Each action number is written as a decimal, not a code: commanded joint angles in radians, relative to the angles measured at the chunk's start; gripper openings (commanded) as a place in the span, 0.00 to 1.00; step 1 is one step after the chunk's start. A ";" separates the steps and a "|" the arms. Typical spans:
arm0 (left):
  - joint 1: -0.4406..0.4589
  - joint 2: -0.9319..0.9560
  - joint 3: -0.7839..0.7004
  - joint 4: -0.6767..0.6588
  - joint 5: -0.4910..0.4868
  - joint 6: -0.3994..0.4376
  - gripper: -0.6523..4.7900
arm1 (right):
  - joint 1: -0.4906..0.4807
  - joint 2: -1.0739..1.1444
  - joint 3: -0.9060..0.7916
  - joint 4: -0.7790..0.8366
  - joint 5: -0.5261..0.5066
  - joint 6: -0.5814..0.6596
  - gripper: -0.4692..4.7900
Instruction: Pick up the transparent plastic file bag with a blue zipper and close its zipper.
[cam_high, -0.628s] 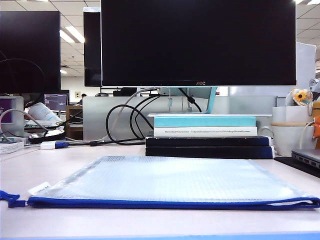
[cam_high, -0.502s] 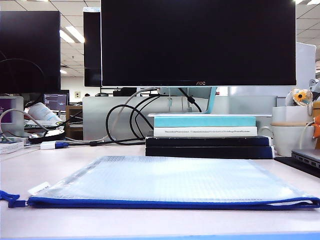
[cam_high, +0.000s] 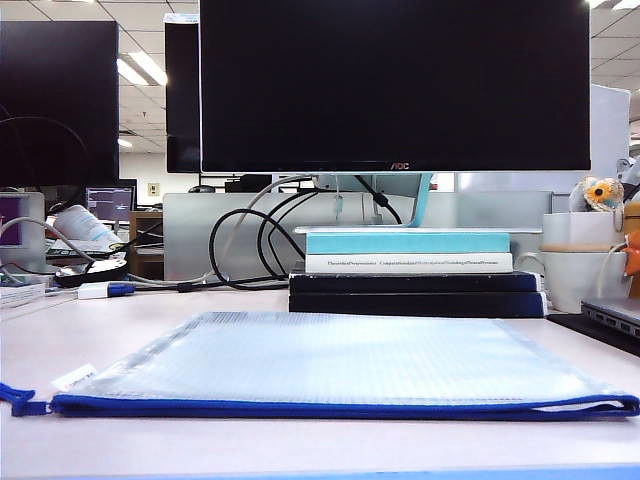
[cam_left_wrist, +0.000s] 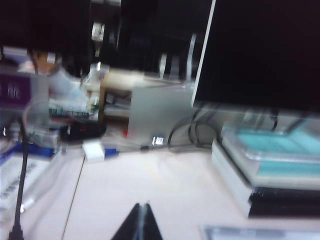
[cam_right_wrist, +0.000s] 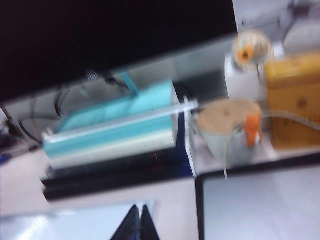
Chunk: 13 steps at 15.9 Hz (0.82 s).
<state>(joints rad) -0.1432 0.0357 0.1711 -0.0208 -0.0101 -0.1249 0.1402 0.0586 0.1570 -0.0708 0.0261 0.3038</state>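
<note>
File bag (cam_high: 340, 365) flat before AOC monitor (cam_high: 395, 85), left tool (cam_left_wrist: 142, 220) and right tool (cam_right_wrist: 136, 220) pressed together, aloft

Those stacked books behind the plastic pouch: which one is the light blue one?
The top book of the stack has the light turquoise cover. Under it lies a white-edged book with printed lettering, then two dark books at the bottom.
</note>
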 joint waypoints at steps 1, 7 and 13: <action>-0.001 0.166 0.176 -0.057 0.023 0.056 0.11 | 0.000 0.209 0.163 0.018 -0.032 0.007 0.09; -0.001 0.488 0.501 -0.265 0.189 0.425 0.11 | 0.020 0.727 0.504 0.045 -0.519 -0.121 0.09; -0.001 0.519 0.564 -0.483 0.166 0.555 0.12 | 0.249 1.095 0.716 -0.016 -0.654 -0.221 0.09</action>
<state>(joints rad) -0.1432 0.5560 0.7200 -0.4637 0.1551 0.4152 0.3710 1.1305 0.8532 -0.0761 -0.6220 0.1036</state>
